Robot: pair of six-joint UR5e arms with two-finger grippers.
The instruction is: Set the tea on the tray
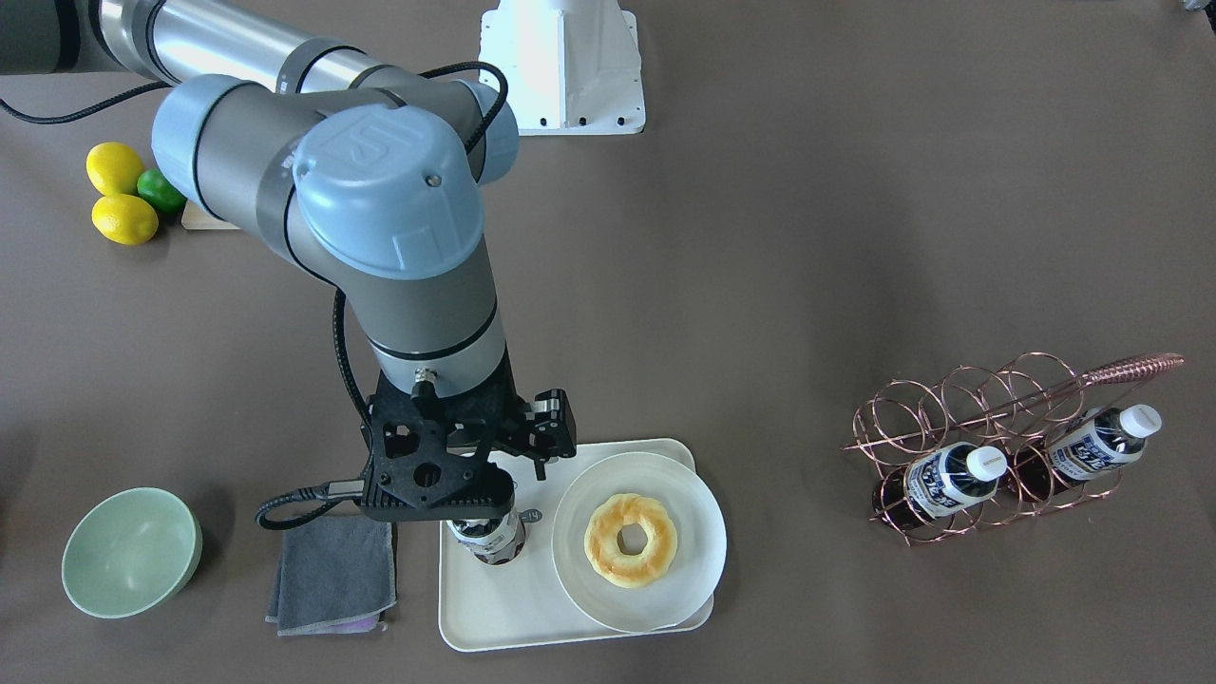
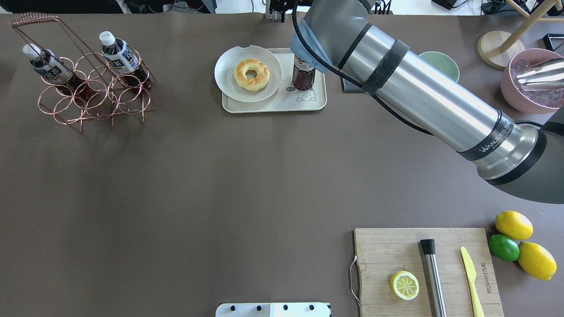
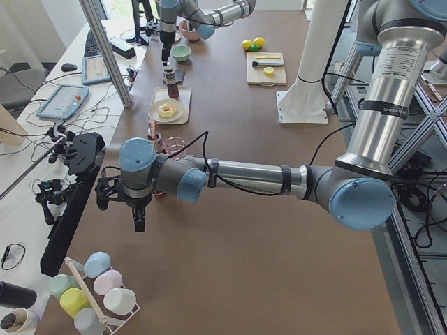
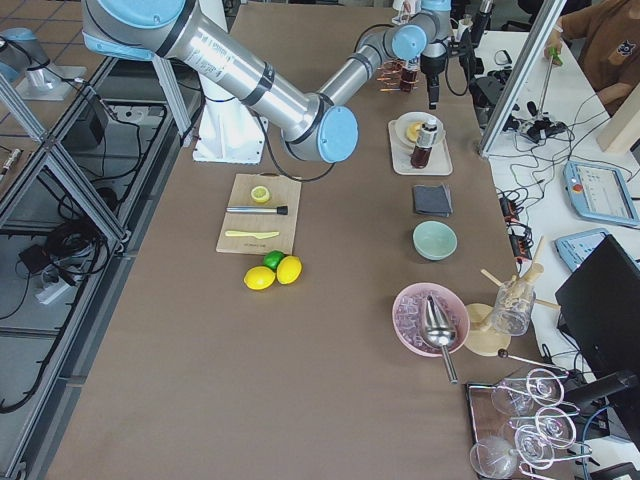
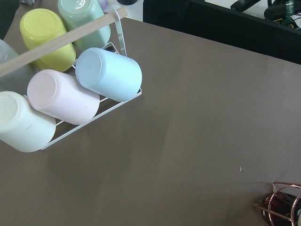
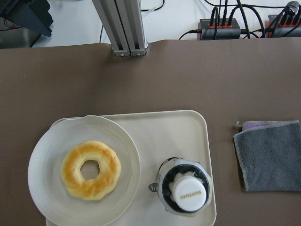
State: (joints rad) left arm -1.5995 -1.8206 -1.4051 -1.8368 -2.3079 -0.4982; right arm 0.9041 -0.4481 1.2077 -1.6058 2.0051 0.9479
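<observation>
Right gripper (image 4: 432,95) hangs over small clear plastic bottle of dark tea (image 6: 186,192); cannot tell whether fingers are spread. Bottle upright on cream rounded-rectangle tray (image 6: 155,126), right part, just beside round white plate (image 6: 124,146) holding glazed ring doughnut (image 6: 91,169). Left gripper (image 3: 137,216) well apart, near copper wire rack (image 1: 1135,364); spread unclear.

SUNTORY on cap (image 6: 190,195) of tea (image 6: 171,177), WANKEDA on right arm's band (image 2: 492,141)
</observation>
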